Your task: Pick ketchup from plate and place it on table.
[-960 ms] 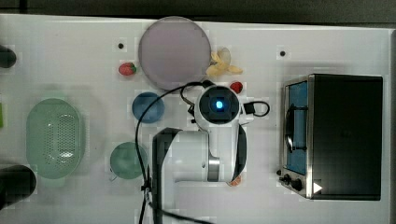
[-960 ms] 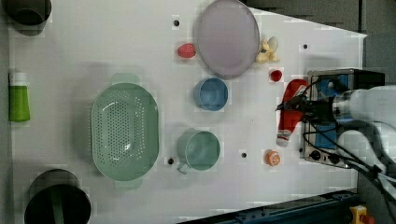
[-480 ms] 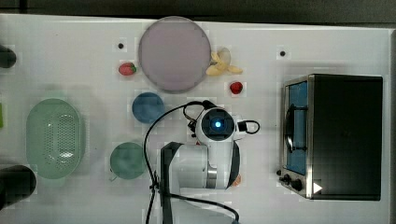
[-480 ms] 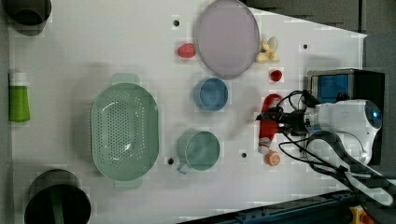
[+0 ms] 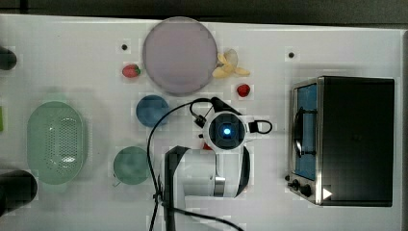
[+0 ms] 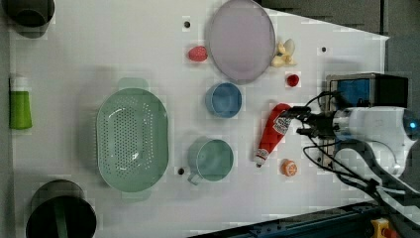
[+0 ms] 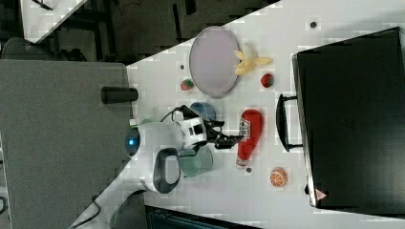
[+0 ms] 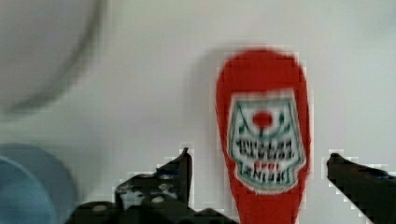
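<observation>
Now the ketchup (image 6: 273,133) lies flat on the bench (image 6: 124,44), well clear of the plate (image 6: 241,39) and just beside the blue bowl (image 6: 224,99) (on the side away from the basket). A second ago the tool (image 8: 258,164) carried it above the bench; its jaws have since spread wide on either side of the bottle, gripping nothing. Judging by this, the placing is done; only withdrawing remains.

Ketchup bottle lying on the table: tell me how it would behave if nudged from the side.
The ketchup bottle lies flat on the table, so it cannot tip. Its rounded body probably rolls, curving toward the narrower cap end. It looks like smooth plastic, so likely light and a bit slippery.
</observation>
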